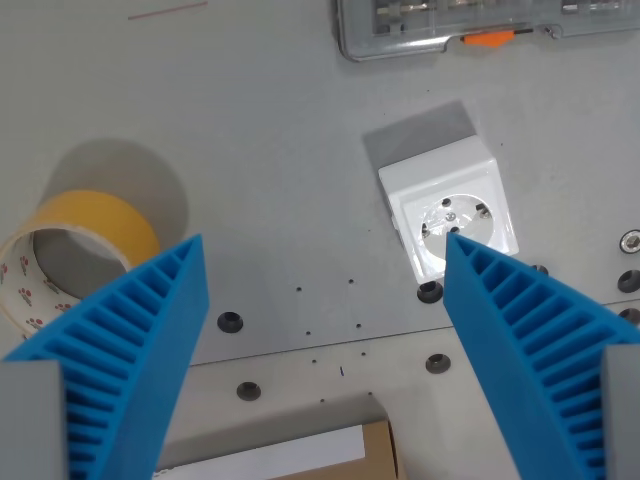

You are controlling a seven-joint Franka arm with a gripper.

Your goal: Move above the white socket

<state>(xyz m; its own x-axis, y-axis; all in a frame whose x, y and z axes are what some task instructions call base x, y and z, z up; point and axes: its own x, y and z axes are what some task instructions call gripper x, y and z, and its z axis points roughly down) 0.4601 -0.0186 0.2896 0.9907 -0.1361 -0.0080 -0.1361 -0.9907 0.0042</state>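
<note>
Blue ribbed gripper (325, 262), spread and empty, is hovering over the grey bench (260, 130); square white plastic socket (451, 213) is lying right of centre, requiring rightward travel.

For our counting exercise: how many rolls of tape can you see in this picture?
1. The roll of tape lies at the wrist view's left, partly behind the gripper's blue finger; others may be hidden.

— What colours show on the grey table (260, 130)?
— A white socket (452, 212), ribbed blue fingers (135, 330), and a yellowish tape roll (70, 255) with small red motifs.
— Anything else?
— A clear case (450, 25) with an orange tab.
</note>
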